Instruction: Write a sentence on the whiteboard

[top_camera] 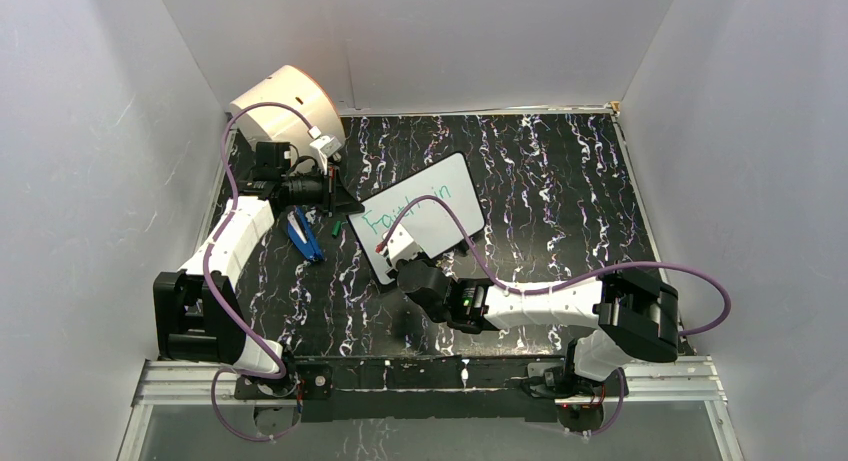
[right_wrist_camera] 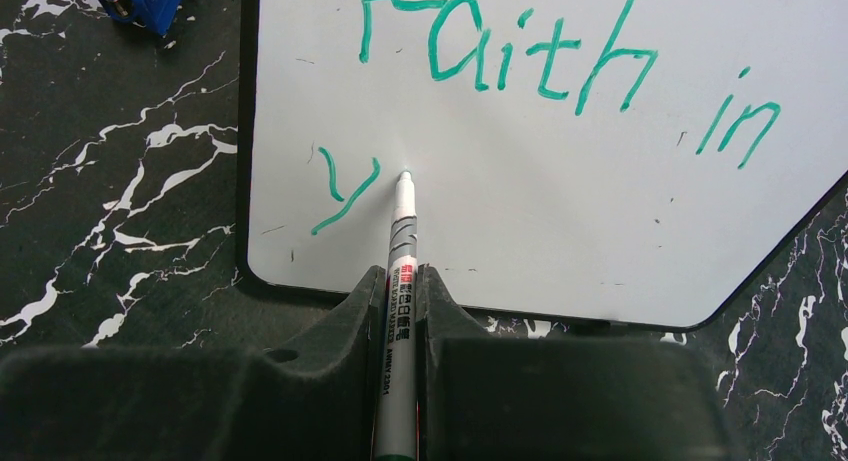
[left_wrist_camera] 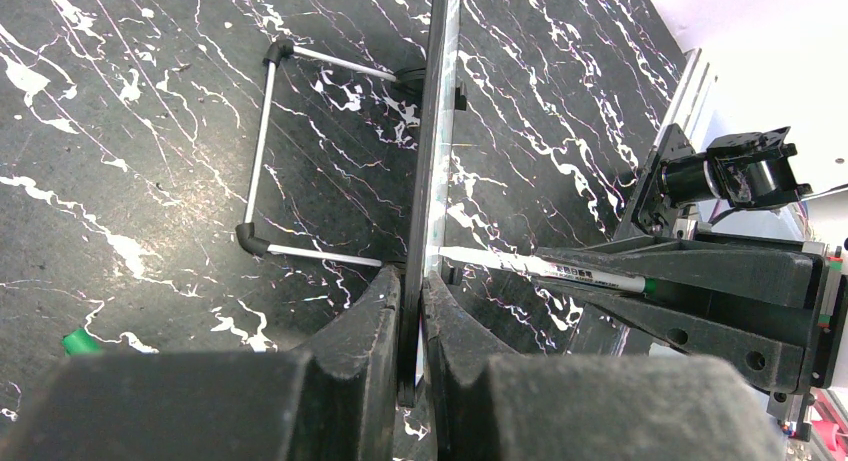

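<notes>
The whiteboard (top_camera: pixel 425 226) stands tilted mid-table on its wire stand (left_wrist_camera: pixel 262 146). My left gripper (left_wrist_camera: pixel 420 311) is shut on the board's edge (left_wrist_camera: pixel 432 161), seen edge-on; in the top view this gripper (top_camera: pixel 338 196) sits at the board's left corner. My right gripper (right_wrist_camera: pixel 405 291) is shut on a silver green-ink marker (right_wrist_camera: pixel 402 241), its tip touching the whiteboard (right_wrist_camera: pixel 560 201). The sentence (right_wrist_camera: pixel 560 66) reads "Faith in" in green, with a "y" (right_wrist_camera: pixel 340 191) starting the second line left of the tip. The marker also shows in the left wrist view (left_wrist_camera: pixel 560 271).
A cream cylindrical drum (top_camera: pixel 290 106) stands at the back left. A blue object (top_camera: pixel 303 236) and a small green marker cap (top_camera: pixel 337 224) lie left of the board; the cap also shows in the left wrist view (left_wrist_camera: pixel 80 341). White walls enclose the table.
</notes>
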